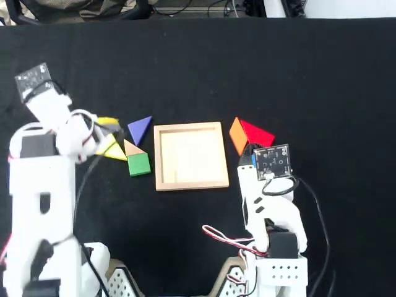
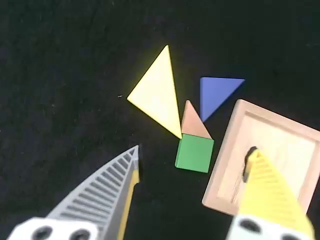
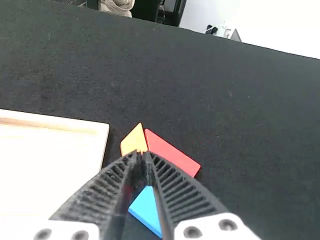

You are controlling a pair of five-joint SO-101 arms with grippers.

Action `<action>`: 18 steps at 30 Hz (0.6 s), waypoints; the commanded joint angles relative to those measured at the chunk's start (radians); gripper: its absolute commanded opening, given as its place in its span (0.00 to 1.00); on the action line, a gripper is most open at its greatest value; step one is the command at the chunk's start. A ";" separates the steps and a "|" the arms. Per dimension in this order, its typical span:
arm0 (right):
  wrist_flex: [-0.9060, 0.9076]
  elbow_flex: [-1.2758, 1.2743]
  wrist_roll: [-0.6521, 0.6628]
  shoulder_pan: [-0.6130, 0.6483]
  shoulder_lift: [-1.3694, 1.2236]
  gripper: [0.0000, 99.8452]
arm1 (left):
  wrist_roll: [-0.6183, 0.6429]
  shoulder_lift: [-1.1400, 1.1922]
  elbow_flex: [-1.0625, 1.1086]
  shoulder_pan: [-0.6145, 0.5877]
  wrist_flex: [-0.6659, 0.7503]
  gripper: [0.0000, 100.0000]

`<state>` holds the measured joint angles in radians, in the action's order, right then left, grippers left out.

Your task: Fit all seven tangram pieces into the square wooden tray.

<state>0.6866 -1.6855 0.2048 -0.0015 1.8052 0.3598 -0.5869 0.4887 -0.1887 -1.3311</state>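
**A:** Where's the square wooden tray (image 1: 158, 154)?

**B:** Flat near the middle of the black surface (image 1: 198, 68), between the two arms.

**A:** And the pieces?

**B:** Toward the surface's left edge lie four. A green square (image 2: 194, 152) sits just beside the tray's wall. A tan triangle (image 2: 192, 122) touches the square, and a yellow triangle (image 2: 157, 92) meets the tan one at a corner. A blue triangle (image 2: 215, 92) lies just beside them, apart.

**A:** The left claw (image 2: 195, 150)?

**B:** Spread wide, hanging over the yellow triangle.

**A:** The other side?

**B:** An orange piece (image 3: 134, 142) and a red piece (image 3: 170, 152) touch edge to edge, near the tray. The right claw (image 3: 141, 159) is pressed together above them (a light blue piece (image 3: 145, 207) lies under its fingers).
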 commanded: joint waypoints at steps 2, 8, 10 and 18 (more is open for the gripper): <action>0.017 0.001 -0.003 0.015 0.076 0.01 | 0.126 0.236 -0.182 -0.056 0.002 0.33; 0.023 0.001 -0.002 0.015 0.076 0.01 | 0.133 0.439 -0.265 -0.140 0.000 0.33; 0.023 0.001 -0.002 0.015 0.076 0.01 | 0.132 0.491 -0.272 -0.137 0.000 0.33; 0.023 0.001 -0.002 0.017 0.076 0.01 | 0.130 0.658 -0.278 -0.105 0.084 0.33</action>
<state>0.7081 -1.6855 0.2064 -0.0015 1.8052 0.4872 0.0299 0.2662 -0.3130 -1.3157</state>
